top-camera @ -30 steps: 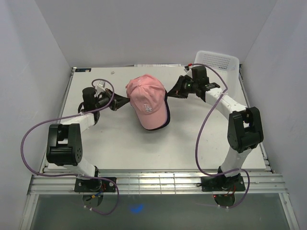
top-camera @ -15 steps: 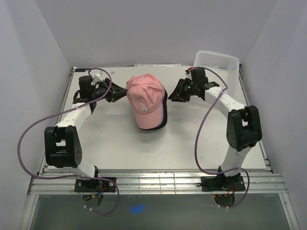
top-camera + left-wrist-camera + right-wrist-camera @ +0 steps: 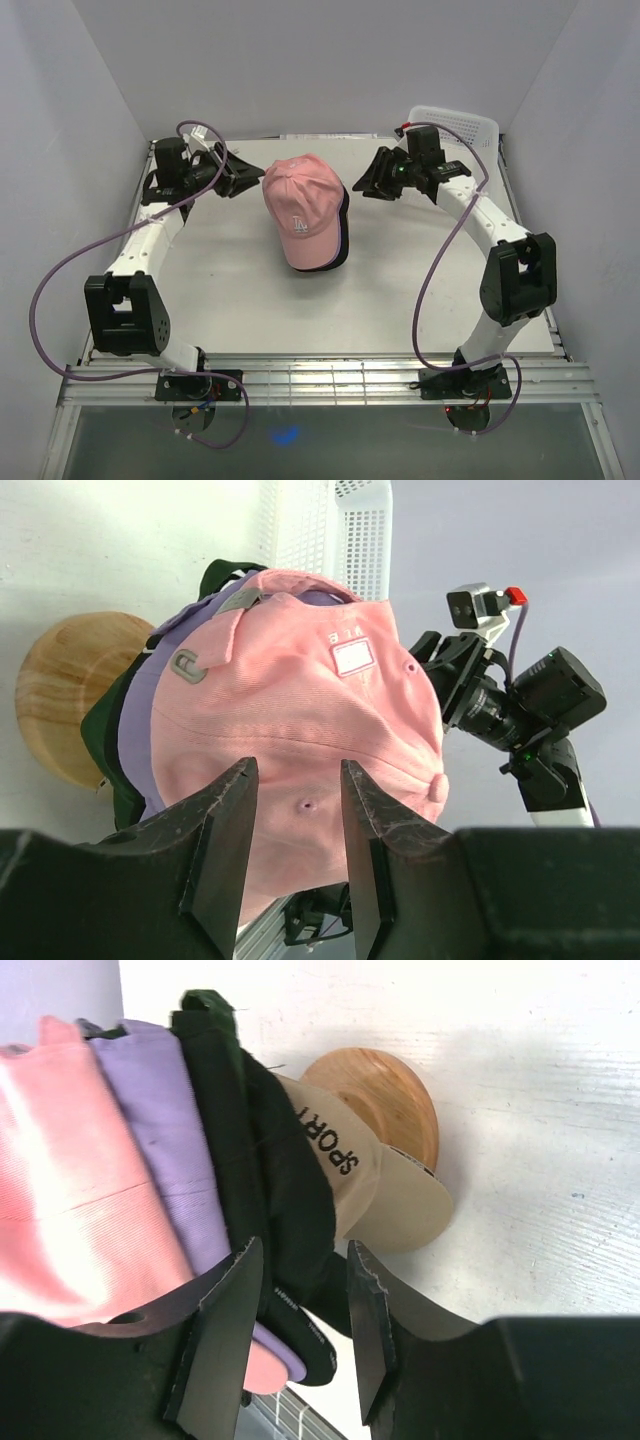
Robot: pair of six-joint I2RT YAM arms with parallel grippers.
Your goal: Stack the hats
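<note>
The hats sit in one stack on a wooden stand at the table's far middle. The pink cap (image 3: 303, 208) is on top, brim toward the near edge, with dark rims showing under its right side. My left gripper (image 3: 247, 183) is open and empty, just left of the stack. In the left wrist view the pink cap (image 3: 320, 730) covers a lavender cap (image 3: 150, 710) and a dark green one (image 3: 215, 580). My right gripper (image 3: 362, 188) is open, just right of the stack. Its view shows pink (image 3: 60, 1160), lavender (image 3: 165, 1130), black (image 3: 270, 1190) and tan (image 3: 400, 1200) caps layered; the black rim shows between its open jaws.
The wooden mushroom-shaped stand (image 3: 385, 1100) shows under the tan cap, and also in the left wrist view (image 3: 65, 695). A white mesh basket (image 3: 455, 122) stands at the far right corner behind the right arm. White walls close in the table on three sides.
Both grippers have opened beside the pink cap, and the left one has risen. The pink cap has settled straighter on the stack.
</note>
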